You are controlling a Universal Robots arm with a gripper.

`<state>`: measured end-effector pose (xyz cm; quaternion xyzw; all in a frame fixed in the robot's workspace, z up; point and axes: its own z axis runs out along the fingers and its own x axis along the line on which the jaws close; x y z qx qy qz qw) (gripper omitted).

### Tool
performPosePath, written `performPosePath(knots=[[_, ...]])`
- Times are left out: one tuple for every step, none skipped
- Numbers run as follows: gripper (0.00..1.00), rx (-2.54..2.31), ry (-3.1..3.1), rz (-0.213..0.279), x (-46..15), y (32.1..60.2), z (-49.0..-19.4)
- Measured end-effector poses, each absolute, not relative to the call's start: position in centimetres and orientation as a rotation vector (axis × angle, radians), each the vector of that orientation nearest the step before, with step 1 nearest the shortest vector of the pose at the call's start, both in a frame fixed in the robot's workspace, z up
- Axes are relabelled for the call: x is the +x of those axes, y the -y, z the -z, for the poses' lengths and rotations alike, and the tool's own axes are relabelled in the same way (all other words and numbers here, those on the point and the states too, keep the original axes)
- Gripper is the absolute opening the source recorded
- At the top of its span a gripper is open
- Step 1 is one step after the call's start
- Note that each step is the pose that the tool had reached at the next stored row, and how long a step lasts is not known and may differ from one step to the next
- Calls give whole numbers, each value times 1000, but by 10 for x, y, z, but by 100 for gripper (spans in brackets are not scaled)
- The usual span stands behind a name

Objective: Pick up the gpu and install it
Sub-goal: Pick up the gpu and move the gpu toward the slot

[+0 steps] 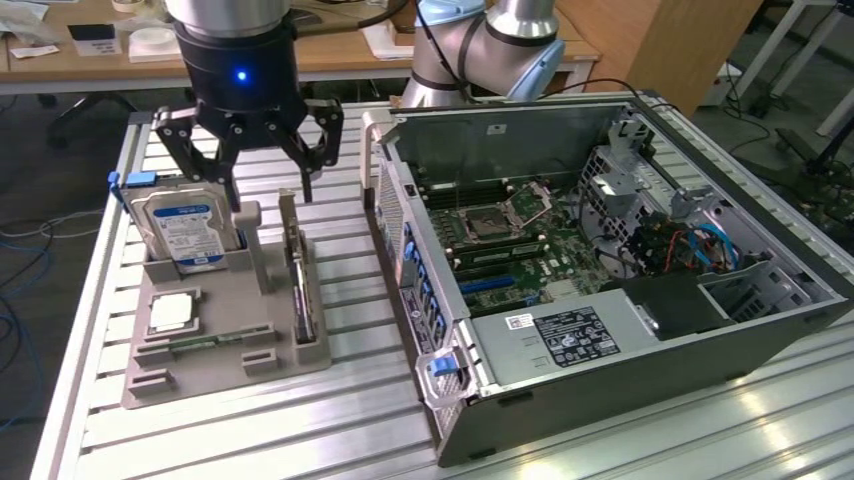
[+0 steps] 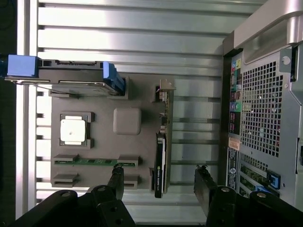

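Your gripper hangs with jaws spread wide above the grey holder, a finger to either side of the gpu, which stands on edge in the holder's long-edge slot, likely so both thin faces can be pinched.

**GPU on edge beneath the spread claw**

- The gpu is a thin flat card with dark faces and a pale silver-grey bracket at one end.
- It stands upright on its long edge, seated in a slot of the grey holder.
- It sits below the claw, whose fingers are spread wide. No contact with either finger.
- From the wrist view the gpu is seen edge-on as a narrow dark strip. It lines up with the gap between the fingers of the claw, about midway.
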<state>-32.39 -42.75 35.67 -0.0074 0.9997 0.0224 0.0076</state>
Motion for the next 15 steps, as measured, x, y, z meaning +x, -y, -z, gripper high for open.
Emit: performPosePath(knots=[[71,-23,-3125,-70,-324,427,-356],[71,-23,-3125,-70,-324,427,-356],[71,-23,-3125,-70,-324,427,-356],[71,-23,-3125,-70,-324,427,-355],[71,-23,-3125,-70,-324,427,-355],[71,-23,-3125,-70,-324,427,-355],[71,-23,-3125,-70,-324,427,-354],[71,-24,-3125,-70,-324,427,-354],[71,-24,-3125,-70,-324,427,-353],[71,-24,-3125,-70,-324,427,-353],[71,-24,-3125,-70,-324,427,-353],[71,-24,-3125,-70,-324,427,-352],[71,-24,-3125,-70,-324,427,-352],[71,-24,-3125,-70,-324,427,-352],[71,-24,-3125,-70,-324,427,-351]])
